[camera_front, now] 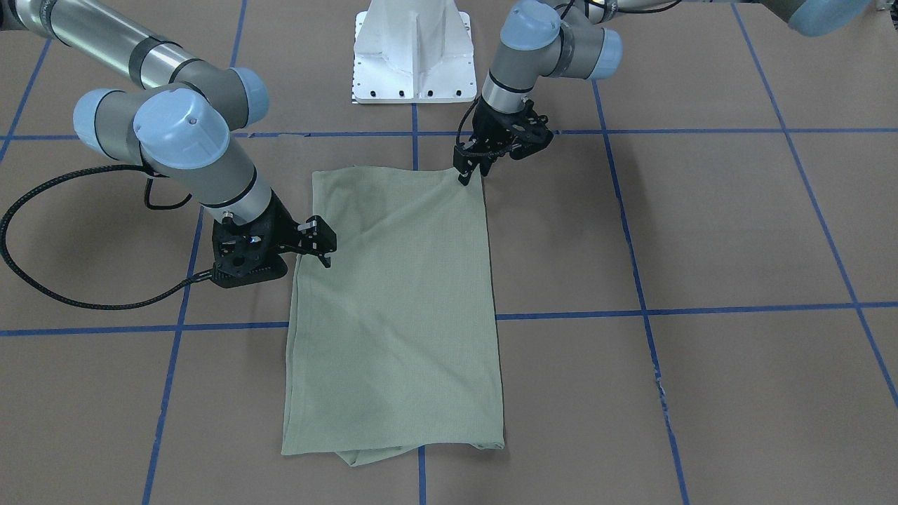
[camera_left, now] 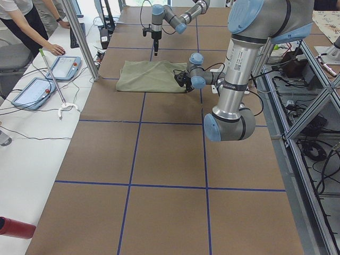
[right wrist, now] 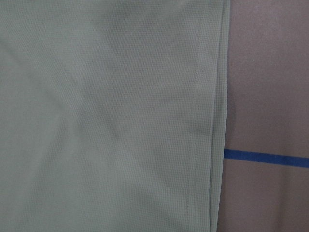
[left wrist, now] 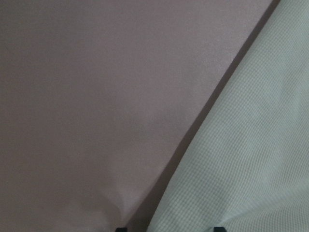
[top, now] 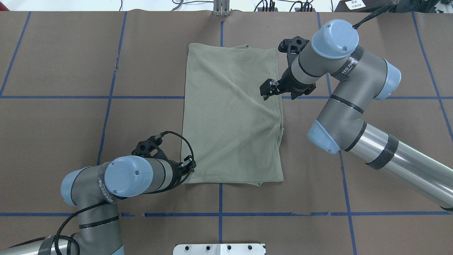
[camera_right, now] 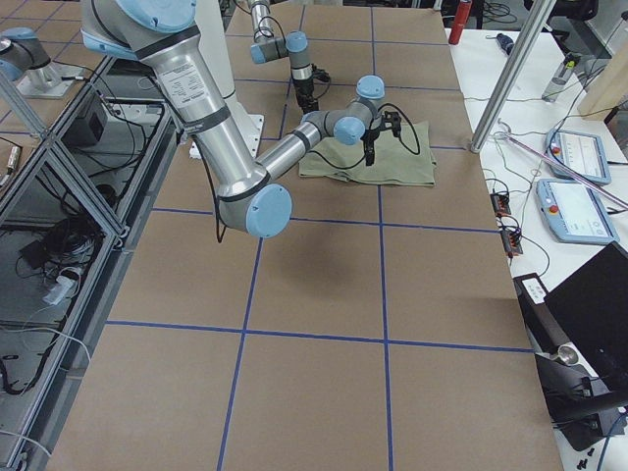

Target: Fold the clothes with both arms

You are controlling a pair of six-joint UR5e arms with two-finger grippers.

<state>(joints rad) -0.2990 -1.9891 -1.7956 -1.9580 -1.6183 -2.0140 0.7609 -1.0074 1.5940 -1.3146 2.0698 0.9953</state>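
Note:
The clothes are one pale sage-green shirt (camera_front: 400, 301) (top: 233, 117), folded into a long flat rectangle on the brown table. My left gripper (top: 190, 165) (camera_front: 468, 172) stands open at the shirt's corner nearest the robot. In the left wrist view its two fingertips are apart, with the edge of the shirt (left wrist: 251, 159) running between them. My right gripper (top: 268, 89) (camera_front: 324, 245) is over the shirt's opposite long edge, about mid-length, its fingers apart and holding nothing. The right wrist view is filled by the shirt (right wrist: 106, 116) and its hemmed edge.
The white pedestal base (camera_front: 412, 56) stands at the robot's side of the table. Blue tape lines (top: 106, 97) mark a grid on the brown cover. Beyond the far edge, a side table holds tablets (camera_left: 66, 68), with a person's hand (camera_left: 53, 49) near them.

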